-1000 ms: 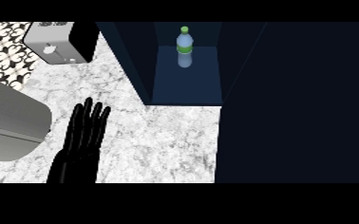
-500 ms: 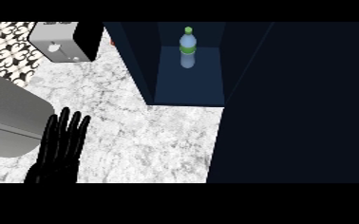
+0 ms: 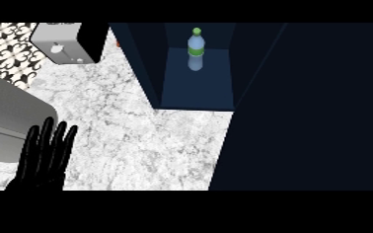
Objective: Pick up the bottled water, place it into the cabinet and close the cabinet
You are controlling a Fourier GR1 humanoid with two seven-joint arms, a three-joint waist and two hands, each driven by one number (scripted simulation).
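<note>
The left hand [image 3: 45,158] shows at the lower left of the head view, flat and black, its fingers straight and slightly spread, pointing up the view and holding nothing; its wrist is cut off by the lower edge. It lies over the marble bench [image 3: 138,143], next to a grey curved object [image 3: 18,118] at the left edge whose nature is hard to make out, since only part of it shows. The right hand is nowhere in the view. The bottled water [image 3: 195,43] stands upright inside the dark blue cabinet [image 3: 197,86], toward the back of its floor, long axis vertical, green cap at the top and a green band round its middle; its pale lower half shows below the band. The cabinet holds only this bottle. The cabinet door [image 3: 299,108] stands open at the right, a large dark panel covering much of that side and hiding whatever lies behind it. At the upper left a grey box-shaped appliance [image 3: 65,42] sits on the bench, beside a patterned black-and-white wall [image 3: 15,54]. A small reddish thing peeks out between the appliance and the cabinet, too hidden to identify.
</note>
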